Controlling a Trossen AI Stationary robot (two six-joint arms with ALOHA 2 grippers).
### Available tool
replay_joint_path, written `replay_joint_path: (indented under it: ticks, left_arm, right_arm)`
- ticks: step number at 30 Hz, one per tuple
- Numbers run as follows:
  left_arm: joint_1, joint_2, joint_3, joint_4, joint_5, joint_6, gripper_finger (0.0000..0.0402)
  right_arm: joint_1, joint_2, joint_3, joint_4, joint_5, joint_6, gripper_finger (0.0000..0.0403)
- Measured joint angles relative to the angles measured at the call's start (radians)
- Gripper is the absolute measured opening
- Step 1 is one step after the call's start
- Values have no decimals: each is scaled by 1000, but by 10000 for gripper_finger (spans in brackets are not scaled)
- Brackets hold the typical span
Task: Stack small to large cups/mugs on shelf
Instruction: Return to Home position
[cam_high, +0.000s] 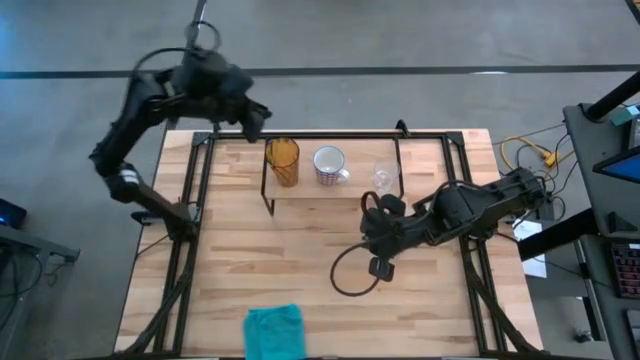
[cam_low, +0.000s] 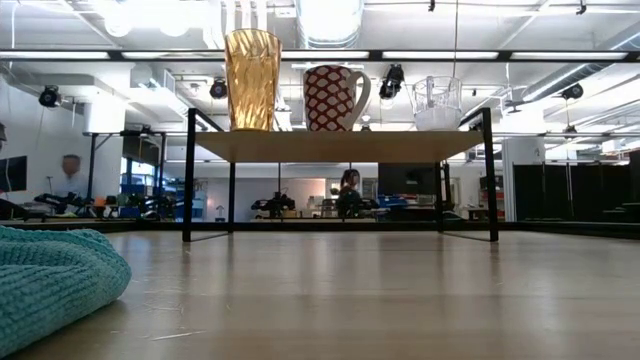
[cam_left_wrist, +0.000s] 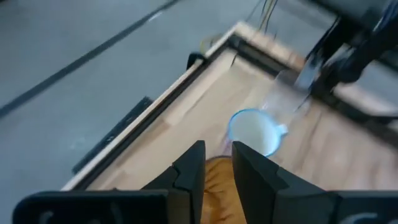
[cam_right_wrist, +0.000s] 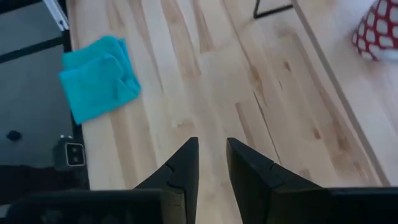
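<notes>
The shelf (cam_high: 300, 192) stands at the table's far middle; in the low view its board (cam_low: 340, 146) rests on black wire legs. Three vessels stand upright in a row on it: the amber ribbed tumbler (cam_high: 282, 161) on the left, the white mug (cam_high: 330, 165) with a red pattern (cam_low: 333, 97) in the middle, and the small clear glass (cam_high: 385, 177) on the right. My left gripper (cam_high: 257, 118) is open and empty, above and just beyond the far left of the tumbler (cam_left_wrist: 217, 190). My right gripper (cam_high: 368, 228) is part open and empty over the table, near the shelf's right front.
A teal cloth (cam_high: 274, 330) lies at the table's near edge, left of the middle; it also shows in the low view (cam_low: 50, 290) and the right wrist view (cam_right_wrist: 98, 74). A black cable loop (cam_high: 350, 278) hangs by my right arm. Bare wood lies between shelf and cloth.
</notes>
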Motion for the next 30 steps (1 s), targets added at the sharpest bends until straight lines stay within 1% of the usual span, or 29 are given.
replay_joint_path:
  ticks: [2,4,7,12,16,18,19,21,23,26,28,30]
  left_arm:
    - [-11,-42,-3,17,0,-60,66]
    - [-27,-86,-13,14,0,-93,66]
    - [-77,-147,-29,13,1,-96,66]
    - [-198,-232,-50,12,5,-127,66]
    - [-266,-281,-83,11,-2,-149,66]
    - [-287,-304,-111,10,-18,-149,66]
    - [-295,-314,-127,10,-37,-148,66]
    - [-307,-338,-161,12,-80,-148,66]
    - [-310,-363,-198,22,-124,-148,66]
    - [-310,-402,-252,31,-178,-148,66]
    - [-310,-437,-305,65,-197,-148,66]
    - [-310,-485,-372,127,-199,-148,66]
  right_arm:
    - [0,0,19,-3,-1,-13,77]
    - [1,0,42,-16,-25,11,77]
    - [18,-5,73,-56,-38,16,77]
    - [77,-44,115,-37,33,6,77]
    - [139,-101,133,62,64,1,77]
    - [179,-130,133,108,82,-34,77]
    - [201,-146,131,114,106,-53,77]
    - [253,-184,120,100,195,-71,77]
    - [301,-223,103,81,304,-46,77]
    - [373,-289,49,78,431,9,77]
    - [418,-330,-3,90,488,24,77]
    - [450,-364,-70,119,512,25,77]
